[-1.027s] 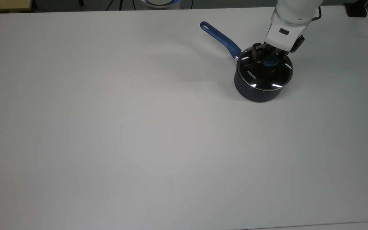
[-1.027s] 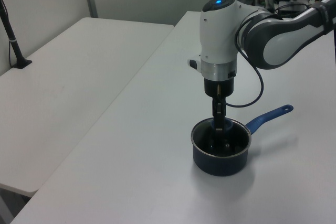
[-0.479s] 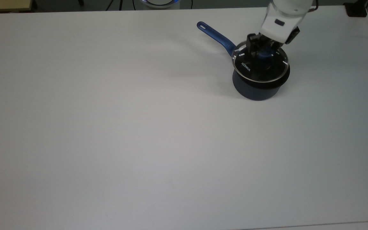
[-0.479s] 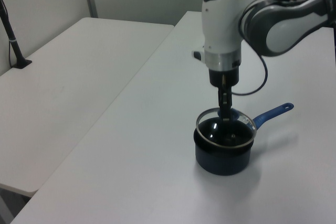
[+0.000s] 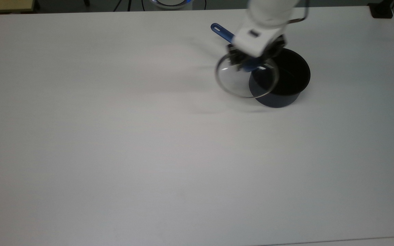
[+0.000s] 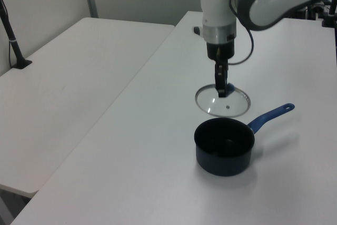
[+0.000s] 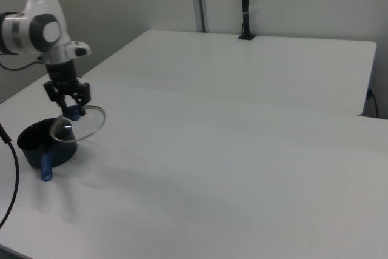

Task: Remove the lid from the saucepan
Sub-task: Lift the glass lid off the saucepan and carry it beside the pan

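We see the gripper clenched on the blue knob of the lid, holding the glass disc up in the air, clear of the saucepan. In the left view the gripper points straight down from the white wrist, its dark fingers meeting at the knob, and the lid hangs directly beneath them, roughly level, well above the white table. The saucepan sits on the table below the gripper and nearer the camera in the left view, its black inside open and uncovered.

In the top view the lid's thin metal rim overlaps the pan's edge on the top view's left, while most of the disc lies out over bare table to the top view's left of the pan. The pan's bright-blue handle runs away from the pot, passing under the gripper and emerging on its far side toward the top view's upper left; in the left view the handle points off to the left view's right, below and beside the gripper.

In the right view the gripper holds the lid tilted against our line of sight, just above the saucepan, which stands below and to the right view's left of the fingers, with its handle reaching toward the camera.
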